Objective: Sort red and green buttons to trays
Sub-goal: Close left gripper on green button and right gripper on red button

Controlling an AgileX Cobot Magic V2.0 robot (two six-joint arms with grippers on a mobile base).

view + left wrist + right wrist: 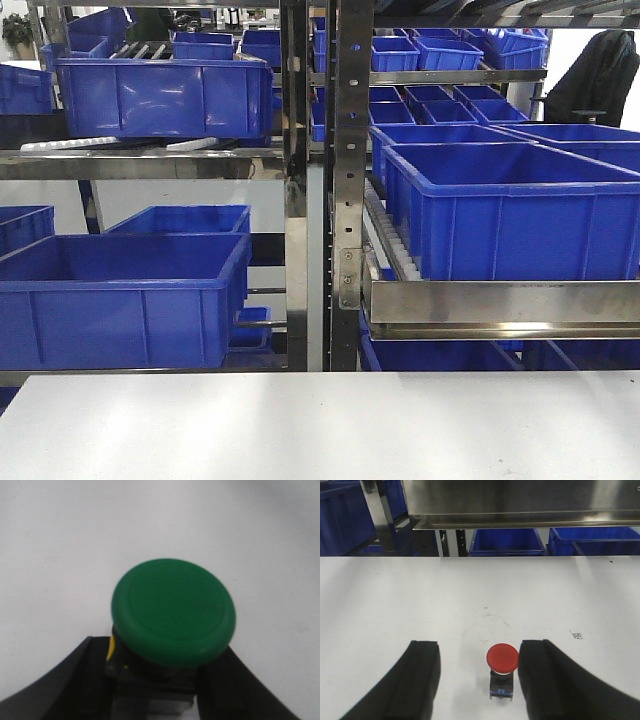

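In the left wrist view a green button (172, 611) with a wide mushroom cap fills the middle. Its dark body sits between the black fingers of my left gripper (157, 660), which is shut on it above the white table (60, 545). In the right wrist view a red button (502, 658) stands upright on the white table (420, 595). My right gripper (479, 647) is open short of it, and the red cap lies well ahead of the right finger (540, 670). The trays are out of view. Neither gripper shows in the front view.
A metal rack (345, 180) with sloping shelves stands behind the table and carries several deep blue crates (500, 210). A steel shelf lip (520, 517) overhangs the table's far edge in the right wrist view. A small printed marker (577, 635) lies on the table.
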